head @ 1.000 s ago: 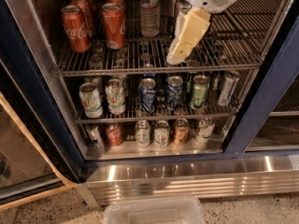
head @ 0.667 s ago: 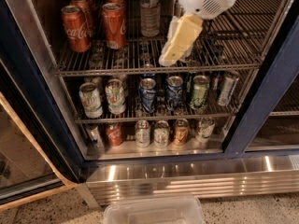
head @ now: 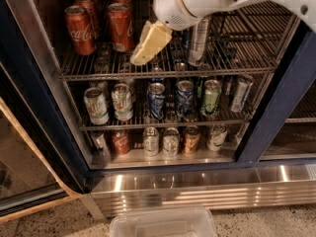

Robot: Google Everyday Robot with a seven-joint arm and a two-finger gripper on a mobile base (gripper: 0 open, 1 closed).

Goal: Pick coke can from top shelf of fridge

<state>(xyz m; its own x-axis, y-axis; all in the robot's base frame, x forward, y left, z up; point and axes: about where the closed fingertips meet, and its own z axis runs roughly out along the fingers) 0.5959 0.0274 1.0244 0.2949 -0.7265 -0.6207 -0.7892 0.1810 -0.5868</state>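
Wire grid of the top shelf [head: 237,58] in the steel-framed fridge [head: 197,194] carries the coke can [head: 121,26], a glossy red cylinder standing upright. The cream, wedge-shaped pincer [head: 139,56] hangs just beside it; apart or together, I cannot tell.

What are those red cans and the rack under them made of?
The red cans look like glossy painted aluminium, going by their sheen. The rack seems to be bare steel wire that glints. The pincer, hovering beside them, looks like matte cream plastic.
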